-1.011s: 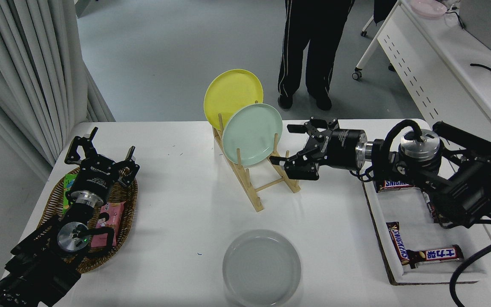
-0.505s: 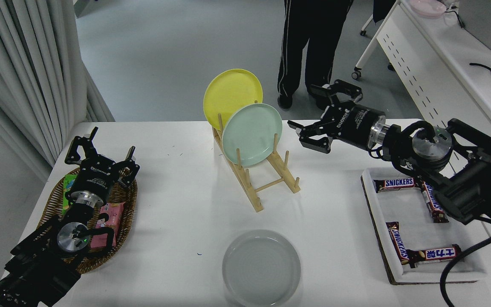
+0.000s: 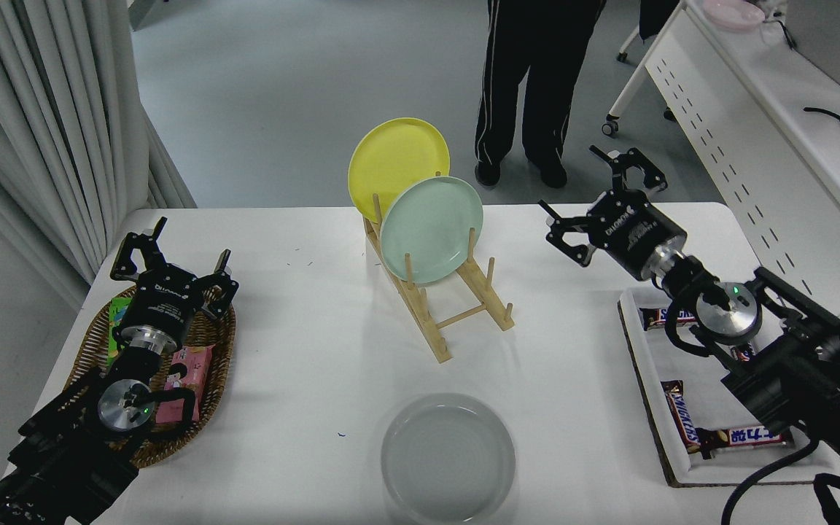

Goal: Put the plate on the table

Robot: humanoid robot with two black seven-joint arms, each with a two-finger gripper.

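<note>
Plate, round, plain light grey-white with shallow raised rim (image 3: 448,458), lies flat on the large white rectangular counter (image 3: 303,379) near its front edge, centre, nothing touching it. Behind it a pale wooden dowel plate rack (image 3: 440,306) stands on the counter, holding a round mint green plate (image 3: 432,230) upright in front and a round yellow plate (image 3: 398,166) upright behind; front slots bare. Right black pincer (image 3: 599,197) hovers over the counter's far right part, well apart from the grey plate and clear of the rack, fingers spread, released, holding nothing. Right arm comes in from lower right across a white shallow tray (image 3: 646,379) with brown Snickers bars (image 3: 682,426) in it. Left black pincer (image 3: 172,251) parked at lower left above an oval brown wicker basket (image 3: 92,346) of snack packets, fingers spread, grasping nothing. Person's dark-trousered legs (image 3: 529,87) stand on the grey floor beyond the far edge.
</note>
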